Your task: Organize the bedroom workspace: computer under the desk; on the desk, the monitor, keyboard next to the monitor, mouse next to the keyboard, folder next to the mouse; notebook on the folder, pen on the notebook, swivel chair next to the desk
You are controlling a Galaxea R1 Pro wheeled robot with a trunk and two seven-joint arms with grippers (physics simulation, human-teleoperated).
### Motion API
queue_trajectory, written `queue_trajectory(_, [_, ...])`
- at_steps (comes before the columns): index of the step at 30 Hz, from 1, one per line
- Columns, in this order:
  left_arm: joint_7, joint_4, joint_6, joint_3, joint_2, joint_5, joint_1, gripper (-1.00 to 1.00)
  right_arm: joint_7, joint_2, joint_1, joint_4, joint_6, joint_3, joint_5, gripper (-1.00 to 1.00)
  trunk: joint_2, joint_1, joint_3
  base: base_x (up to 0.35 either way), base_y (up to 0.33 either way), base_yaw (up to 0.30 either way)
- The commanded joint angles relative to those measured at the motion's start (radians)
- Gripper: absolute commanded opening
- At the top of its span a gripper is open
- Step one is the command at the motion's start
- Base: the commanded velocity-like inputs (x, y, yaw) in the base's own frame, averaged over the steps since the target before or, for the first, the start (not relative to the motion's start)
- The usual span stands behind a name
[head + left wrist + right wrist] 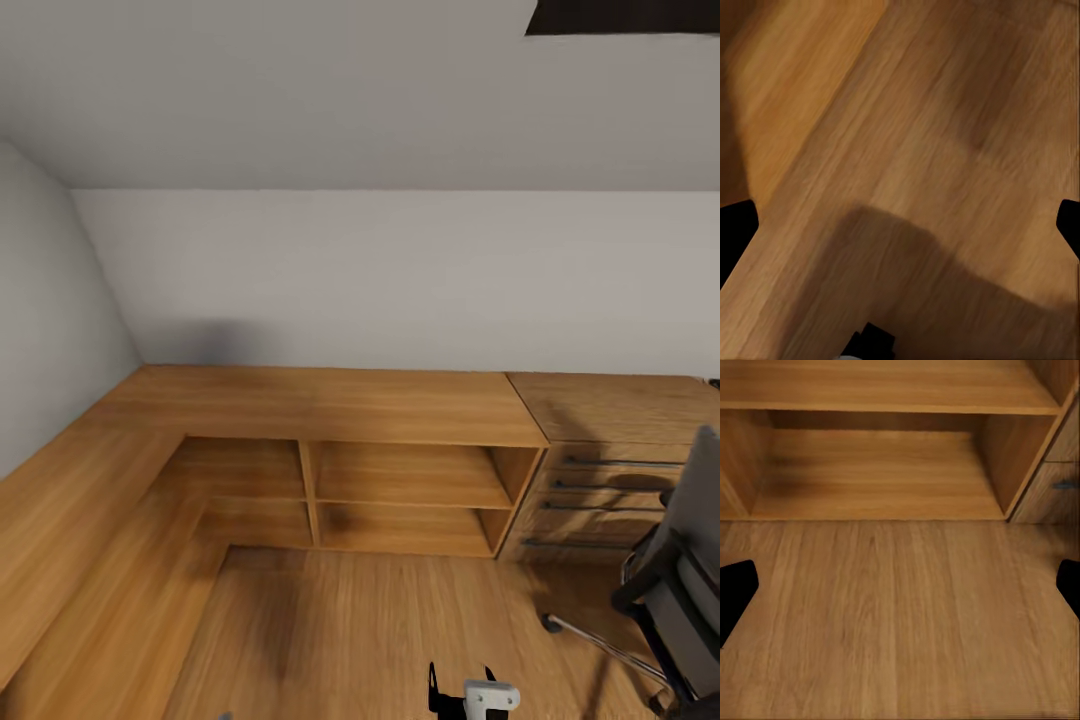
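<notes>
One swivel chair (680,590) beside wooden drawer chest (610,460).

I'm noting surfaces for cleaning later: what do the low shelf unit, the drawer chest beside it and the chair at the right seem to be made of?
The shelf unit looks like light wood or wood-look laminate with a satin finish: streaky grain runs along its top. The drawer chest has the same grain, with thin grey bar handles, likely metal. The swivel chair has a matte grey back, fabric or plastic, dark armrests, and a shiny leg, probably chrome.
</notes>
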Motion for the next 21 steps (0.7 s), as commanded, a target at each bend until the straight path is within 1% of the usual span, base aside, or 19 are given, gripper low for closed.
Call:
queue_trajectory(1, [0.009, -0.001, -0.002, -0.009, 0.000, 0.002, 0.000, 1.00, -0.006, 0.000, -0.001, 0.001, -0.001, 0.009, -0.004, 1.00, -0.001, 0.000, -0.001, 0.000, 0.000, -0.291])
queue_trajectory(21, [0.009, 0.009, -0.002, -0.010, -0.002, 0.002, 0.000, 1.00, -0.006, 0.000, -0.001, 0.003, -0.001, 0.008, -0.004, 1.00, -0.001, 0.000, -0.003, 0.000, 0.000, -0.285])
